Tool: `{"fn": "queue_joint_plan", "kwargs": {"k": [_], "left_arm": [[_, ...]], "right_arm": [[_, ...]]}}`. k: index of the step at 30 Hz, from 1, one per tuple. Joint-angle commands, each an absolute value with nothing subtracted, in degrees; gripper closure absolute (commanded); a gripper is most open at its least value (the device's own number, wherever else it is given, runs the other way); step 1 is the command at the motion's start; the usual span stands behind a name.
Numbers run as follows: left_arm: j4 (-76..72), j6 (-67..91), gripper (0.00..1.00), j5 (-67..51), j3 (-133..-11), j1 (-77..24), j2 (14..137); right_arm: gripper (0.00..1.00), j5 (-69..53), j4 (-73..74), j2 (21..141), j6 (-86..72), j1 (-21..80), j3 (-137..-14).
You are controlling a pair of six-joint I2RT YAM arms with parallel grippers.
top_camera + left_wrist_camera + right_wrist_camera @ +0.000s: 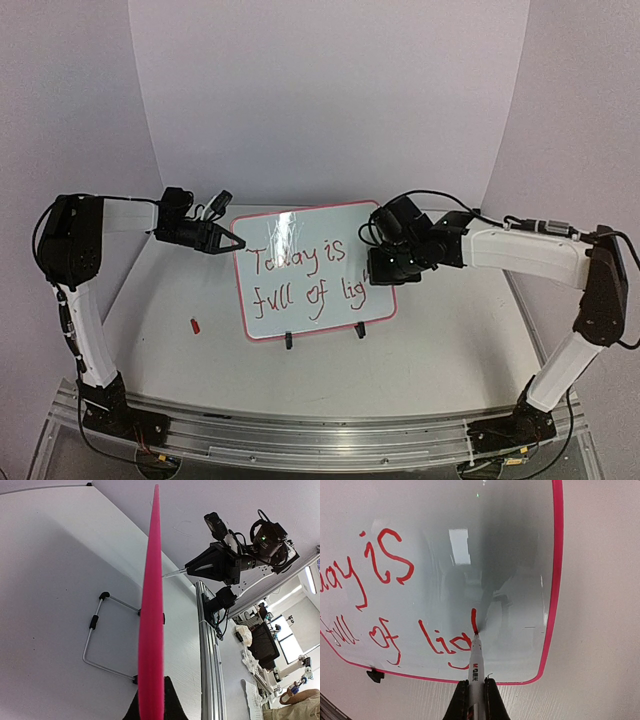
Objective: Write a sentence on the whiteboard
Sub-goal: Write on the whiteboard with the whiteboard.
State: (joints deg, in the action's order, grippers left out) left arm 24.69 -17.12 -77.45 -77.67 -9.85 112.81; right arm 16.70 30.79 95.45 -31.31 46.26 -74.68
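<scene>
Whiteboard (pixel 313 275), pink-framed and glossy, reads "Today is full of lig" in red.

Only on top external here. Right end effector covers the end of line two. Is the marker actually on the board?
Observer: Yes. In the right wrist view the marker, gripped by the right end effector, touches the whiteboard tip-first at the foot of a vertical red stroke after "lig".
Operator: Room left on that line?
Observer: Some; bare white lies between that stroke and the pink frame on the right.
Operator: Left side holding it?
Observer: Left wrist view shows the frame edge-on between the fingers of the left end effector, closed on it.
</scene>
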Motion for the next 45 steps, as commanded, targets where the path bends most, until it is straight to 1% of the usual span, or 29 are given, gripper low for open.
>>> {"fn": "queue_joint_plan", "kwargs": {"k": [1, 10, 27, 45], "left_arm": [[25.76, -21.80, 1.00, -69.88, -77.56, -11.56, 114.50], [25.80, -21.83, 1.00, -69.88, -77.50, -11.58, 114.60], [25.85, -22.02, 1.00, -70.38, -77.68, -11.57, 114.84], [25.99, -22.24, 1.00, -70.70, -77.70, -11.60, 114.96]], "right_arm": [[1.00, 16.58, 31.72, 94.75, -32.70, 45.79, -72.68], [1.00, 15.91, 31.73, 94.38, -33.87, 45.75, -71.59], [1.00, 19.79, 30.53, 94.70, -32.47, 45.79, -75.97], [1.00, 22.76, 30.34, 93.70, -32.47, 45.77, -75.10]]}}
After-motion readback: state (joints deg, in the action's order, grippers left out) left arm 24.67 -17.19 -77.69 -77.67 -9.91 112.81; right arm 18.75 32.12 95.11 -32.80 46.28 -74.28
